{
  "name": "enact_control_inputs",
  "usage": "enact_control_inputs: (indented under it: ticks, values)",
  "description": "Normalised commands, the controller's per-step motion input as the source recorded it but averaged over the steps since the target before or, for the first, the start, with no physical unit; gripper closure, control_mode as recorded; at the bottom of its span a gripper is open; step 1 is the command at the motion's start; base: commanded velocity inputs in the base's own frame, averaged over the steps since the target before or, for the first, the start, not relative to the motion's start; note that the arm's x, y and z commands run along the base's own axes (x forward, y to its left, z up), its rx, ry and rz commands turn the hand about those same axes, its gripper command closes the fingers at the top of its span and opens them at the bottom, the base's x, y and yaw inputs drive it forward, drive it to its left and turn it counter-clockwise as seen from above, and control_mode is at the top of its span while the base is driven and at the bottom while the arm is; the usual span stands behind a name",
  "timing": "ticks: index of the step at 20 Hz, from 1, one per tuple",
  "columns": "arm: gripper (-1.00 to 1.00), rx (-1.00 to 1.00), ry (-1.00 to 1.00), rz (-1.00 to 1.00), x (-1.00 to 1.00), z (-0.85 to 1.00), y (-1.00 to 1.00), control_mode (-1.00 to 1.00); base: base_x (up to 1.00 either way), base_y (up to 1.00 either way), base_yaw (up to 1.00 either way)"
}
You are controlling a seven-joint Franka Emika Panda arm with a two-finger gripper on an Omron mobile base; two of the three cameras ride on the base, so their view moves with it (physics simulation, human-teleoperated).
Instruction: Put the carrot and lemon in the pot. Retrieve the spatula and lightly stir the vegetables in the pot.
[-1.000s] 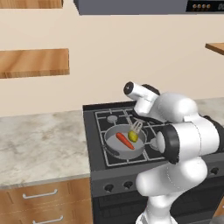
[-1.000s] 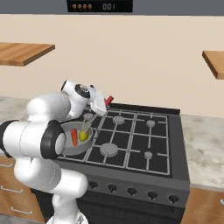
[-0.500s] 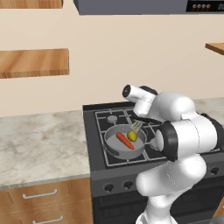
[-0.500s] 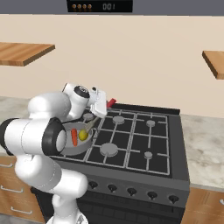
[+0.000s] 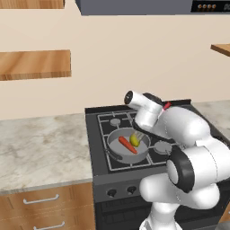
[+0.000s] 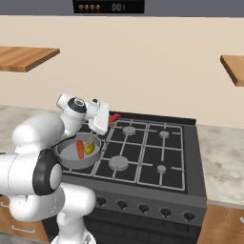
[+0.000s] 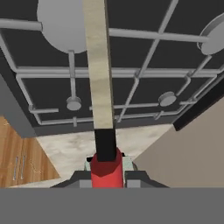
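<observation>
White and bulky, the robot arm (image 5: 179, 130) bends forward over the black stove (image 5: 96, 134) in the left base view, its wrist tipped down toward the grey pot (image 5: 128, 146) on the front left burner. Inside the pot the carrot (image 5: 127, 144) lies slantwise, pointing from back left to front right, with the lemon (image 5: 134, 140) just beside it on the right. The spatula (image 5: 138, 134) dips its pale blade in beside the lemon. A second ago the wrist sat a little farther right; it has since edged left over the pot.

From the right base view, the gripper (image 6: 97, 129) hangs above the pot's (image 6: 66, 159) far rim, the spatula's (image 6: 94, 138) shaft slanting down and left toward the lemon (image 6: 89, 149), its red handle end (image 6: 114, 117) poking out up and to the right. The carrot (image 6: 79, 148) runs front to back beside the lemon.

The hand view looks straight along the tool: the fingers (image 7: 127, 165) are clamped on the spatula's red handle (image 7: 106, 168), and the pale blade (image 7: 98, 65) stretches away over the burner grates (image 7: 144, 72).
</observation>
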Motion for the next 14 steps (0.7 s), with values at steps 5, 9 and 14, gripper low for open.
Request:
enact_control_inputs:
  ticks: [5, 9, 14]
  values:
    - [1.00, 0.00, 0.00, -0.03, 0.10, 0.35, -0.02, -1.00, 0.00, 0.00, 0.00]
    - [1.00, -0.01, 0.00, -0.11, 0.42, 0.20, -0.11, -1.00, 0.00, 0.00, 0.00]
    - [1.00, -0.06, 0.00, -0.03, -0.05, -0.31, 0.00, -1.00, 0.00, 0.00, 0.00]
